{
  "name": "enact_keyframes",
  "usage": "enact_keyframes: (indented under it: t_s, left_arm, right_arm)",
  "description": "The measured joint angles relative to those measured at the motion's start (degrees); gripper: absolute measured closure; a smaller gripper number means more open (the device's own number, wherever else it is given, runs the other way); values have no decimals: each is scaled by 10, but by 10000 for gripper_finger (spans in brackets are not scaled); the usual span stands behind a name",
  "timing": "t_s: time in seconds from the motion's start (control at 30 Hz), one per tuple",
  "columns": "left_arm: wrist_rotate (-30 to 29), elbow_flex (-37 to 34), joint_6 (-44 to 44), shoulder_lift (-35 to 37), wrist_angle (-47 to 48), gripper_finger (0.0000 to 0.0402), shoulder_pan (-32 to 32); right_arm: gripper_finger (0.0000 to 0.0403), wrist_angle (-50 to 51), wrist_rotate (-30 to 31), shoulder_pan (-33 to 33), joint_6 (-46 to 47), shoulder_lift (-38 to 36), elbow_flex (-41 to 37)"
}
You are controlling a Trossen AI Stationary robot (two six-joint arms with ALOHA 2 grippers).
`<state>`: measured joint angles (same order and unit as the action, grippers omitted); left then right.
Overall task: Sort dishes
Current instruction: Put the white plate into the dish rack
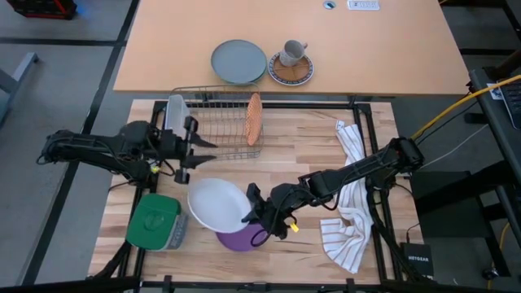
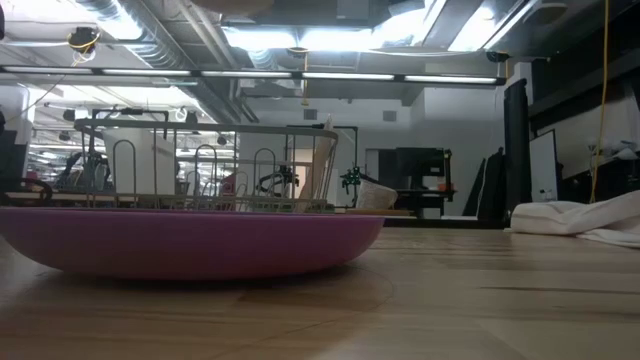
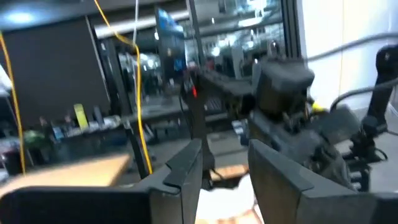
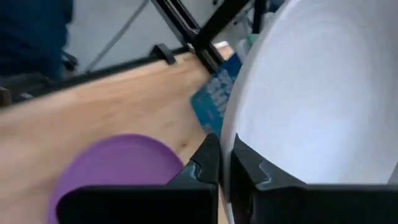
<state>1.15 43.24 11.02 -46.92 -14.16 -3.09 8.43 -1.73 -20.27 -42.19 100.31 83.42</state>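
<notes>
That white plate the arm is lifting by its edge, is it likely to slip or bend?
The white plate looks rigid, so it probably won't bend. The right gripper pinches only its thin rim, and the surface looks smooth, so it might slip or swing. Over the purple plate, a drop could chip either.

1. The white plate (image 1: 217, 203) is plain, round and shallow. It is lifted and tilted, its rim clamped between the fingers of the right pincer (image 1: 254, 213). In the right wrist view its pale face (image 4: 311, 99) fills much of the picture.
2. The purple plate (image 1: 241, 239) is round and flat, lying on the wooden worktop (image 1: 309, 163) near its front edge, partly hidden under the white plate. In the low view it shows as a low pink-purple dish (image 2: 190, 240).
3. The orange-red plate (image 1: 255, 119) has a fine white pattern. It stands on edge, upright in the wire dish rack (image 1: 216, 122) at the rack's right end.
</notes>
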Motion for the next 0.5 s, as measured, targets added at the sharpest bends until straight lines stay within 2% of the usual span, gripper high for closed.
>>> enact_keyframes:
  t_s: [0.1,0.23,0.5]
  left_arm:
    - [0,0,1,17,-12,275,0]
    - [22,0,-47,45,11,274,0]
    - [127,0,-107,96,173,274,0]
  right_arm:
    - [392,8,-9,0,45,0,0]
    - [385,8,-9,0,116,0,0]
    - [391,19,-51,2,230,-1,0]
